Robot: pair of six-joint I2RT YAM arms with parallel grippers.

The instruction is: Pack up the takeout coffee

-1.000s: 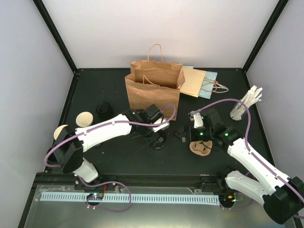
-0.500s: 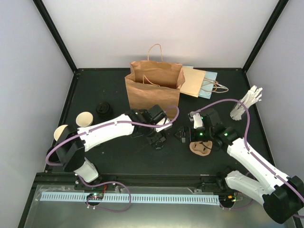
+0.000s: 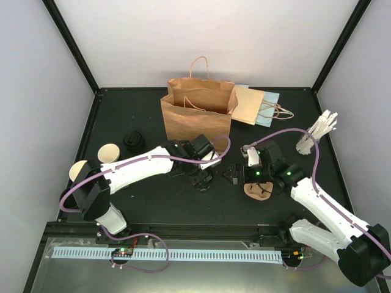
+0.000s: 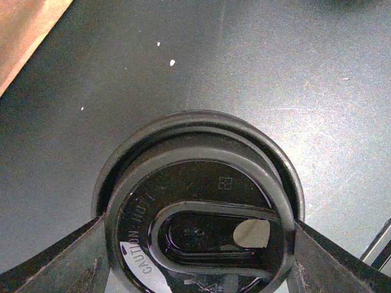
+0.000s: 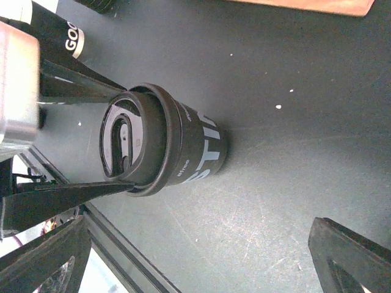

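Under L tool (image 3: 201, 180): cup (image 3: 203, 185) (half hidden)

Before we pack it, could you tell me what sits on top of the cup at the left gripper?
A black lid sits on the cup, over its rim. The lid covers the inside, so any contents cannot be seen.
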